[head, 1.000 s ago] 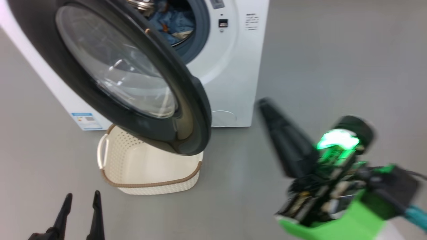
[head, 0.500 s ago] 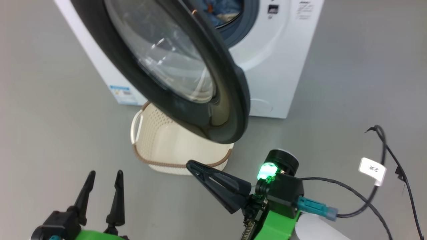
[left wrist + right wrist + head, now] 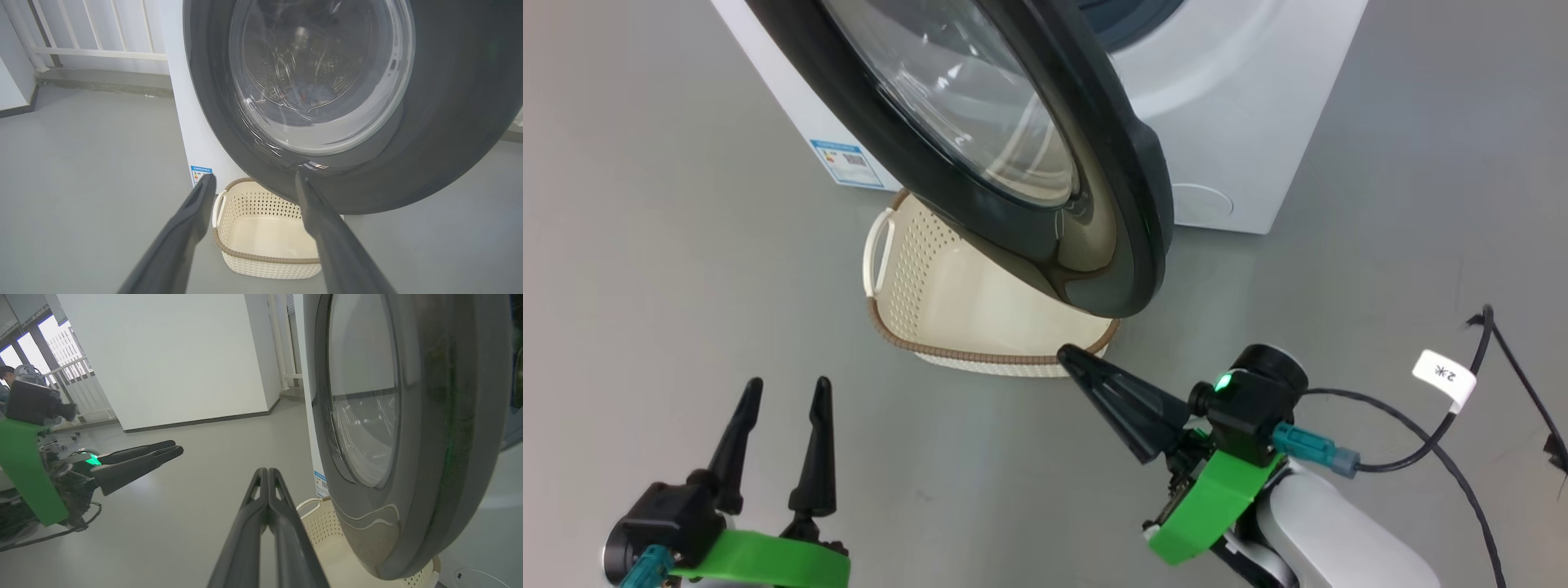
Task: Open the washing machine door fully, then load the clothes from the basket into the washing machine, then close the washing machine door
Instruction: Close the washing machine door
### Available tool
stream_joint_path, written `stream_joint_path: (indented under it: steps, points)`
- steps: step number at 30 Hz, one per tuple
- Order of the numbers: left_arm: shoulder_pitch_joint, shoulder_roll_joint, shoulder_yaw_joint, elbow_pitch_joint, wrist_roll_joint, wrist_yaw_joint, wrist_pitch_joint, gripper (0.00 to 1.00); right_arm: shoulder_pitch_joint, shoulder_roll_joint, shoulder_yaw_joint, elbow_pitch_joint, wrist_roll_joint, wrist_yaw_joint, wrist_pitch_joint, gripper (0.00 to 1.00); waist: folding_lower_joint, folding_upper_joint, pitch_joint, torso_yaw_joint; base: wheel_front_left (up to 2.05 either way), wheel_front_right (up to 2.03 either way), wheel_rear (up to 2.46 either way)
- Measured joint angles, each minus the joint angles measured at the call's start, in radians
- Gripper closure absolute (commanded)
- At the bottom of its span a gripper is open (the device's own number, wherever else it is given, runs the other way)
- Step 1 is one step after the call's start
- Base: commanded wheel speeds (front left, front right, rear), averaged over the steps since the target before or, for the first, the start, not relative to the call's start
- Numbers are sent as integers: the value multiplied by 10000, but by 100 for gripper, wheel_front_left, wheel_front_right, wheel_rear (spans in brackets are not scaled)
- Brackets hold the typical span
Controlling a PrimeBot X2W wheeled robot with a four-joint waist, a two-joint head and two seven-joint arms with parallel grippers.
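Cream plastic basket (image 3: 907, 278) stands on the grey floor (image 3: 686, 245) against the front of the washing machine (image 3: 1241, 122), directly beneath the swung-out door (image 3: 980, 131). Its interior is bare; no garment lies in it.

Door: open, standing well out from the machine's front, with its lower black rim overhanging the basket. Neither hand is touching it.

Clothes (image 3: 308, 92): in the left wrist view a dim blue patch shows through the door glass, inside the steel drum. It is too faint to identify with certainty, but it is consistent with the load being inside.

Left hand (image 3: 788, 385): low and to the left, well apart from the basket, fingers spread wide, holding nothing.

Right hand (image 3: 1072, 358): fingers pressed together with nothing between them, tip just beside the basket's near rim and below the door's lower edge, apart from both.

Assessment: opening and loading appear complete. Closing the door is outstanding. The right hand looks the better placed to push it. The basket under the door's sweep does not appear to obstruct it, though clearance cannot be confirmed.
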Motion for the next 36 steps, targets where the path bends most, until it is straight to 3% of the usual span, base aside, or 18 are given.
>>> stream_joint_path:
  steps: [15, 27, 36]
  points:
    - [-705, -25, -443, -71, -324, 157, 0, 0, -1465, -4, -1578, 1189, -113, 4, -173, 100, 0, 0, 1064, 141, 0, 0, 0]
    - [-1493, -56, -966, -171, -453, 159, 0, 0, -3102, -86, -3473, 1762, -539, 12, -174, 100, 0, 0, 2059, 266, 0, 0, 0]
    - [-2309, -67, -1465, -205, -788, 209, 0, 0, -4740, -182, -4096, 2362, -527, 12, -247, 100, 0, 0, 2899, 357, 0, 0, 0]
